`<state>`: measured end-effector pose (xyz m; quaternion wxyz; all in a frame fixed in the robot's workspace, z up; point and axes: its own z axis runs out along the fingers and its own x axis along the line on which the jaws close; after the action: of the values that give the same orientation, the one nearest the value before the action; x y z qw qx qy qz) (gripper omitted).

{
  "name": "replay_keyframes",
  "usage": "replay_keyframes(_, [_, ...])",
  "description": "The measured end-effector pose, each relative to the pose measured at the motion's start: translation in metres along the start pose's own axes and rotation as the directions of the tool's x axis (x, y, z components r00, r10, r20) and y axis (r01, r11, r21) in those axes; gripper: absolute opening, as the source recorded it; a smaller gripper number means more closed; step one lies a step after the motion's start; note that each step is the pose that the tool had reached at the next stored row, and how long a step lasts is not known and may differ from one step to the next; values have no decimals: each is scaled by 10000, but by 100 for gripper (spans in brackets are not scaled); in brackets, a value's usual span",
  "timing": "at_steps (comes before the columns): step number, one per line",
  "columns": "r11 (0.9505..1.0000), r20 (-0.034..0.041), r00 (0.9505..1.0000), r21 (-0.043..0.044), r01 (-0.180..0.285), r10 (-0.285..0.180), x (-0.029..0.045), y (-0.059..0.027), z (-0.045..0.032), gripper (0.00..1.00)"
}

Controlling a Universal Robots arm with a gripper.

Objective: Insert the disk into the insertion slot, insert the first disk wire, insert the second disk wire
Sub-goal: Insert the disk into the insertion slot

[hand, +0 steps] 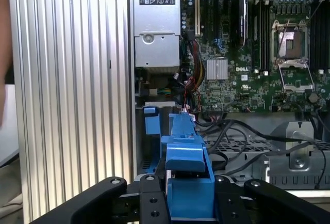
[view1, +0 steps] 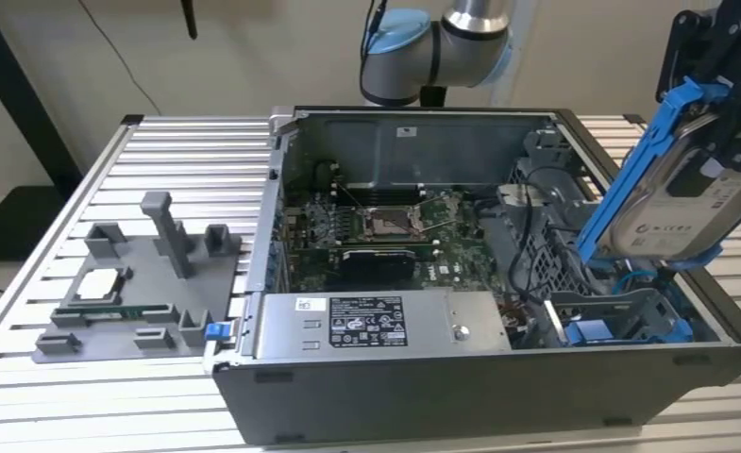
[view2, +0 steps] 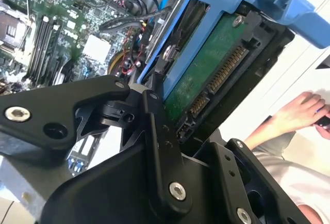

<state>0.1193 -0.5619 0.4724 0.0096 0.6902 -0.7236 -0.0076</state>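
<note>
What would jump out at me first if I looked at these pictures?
Probably the disk in its bright blue frame, held tilted by the gripper above the insertion slot at the exterior view's right. Next, the open computer case on the slatted table, with its green motherboard in the middle.

Black gripper (hand: 188,195), silver screws (view2: 177,191), grey arm (view1: 478,14), blue joint cap (view1: 389,33)

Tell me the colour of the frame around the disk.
Bright blue; the frame holding the disk shows best in the exterior view.
</note>
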Motion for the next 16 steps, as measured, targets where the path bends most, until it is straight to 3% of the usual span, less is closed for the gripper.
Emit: replay_keyframes(16, [10000,-23,10000,1,-6,6,1,3,133,0])
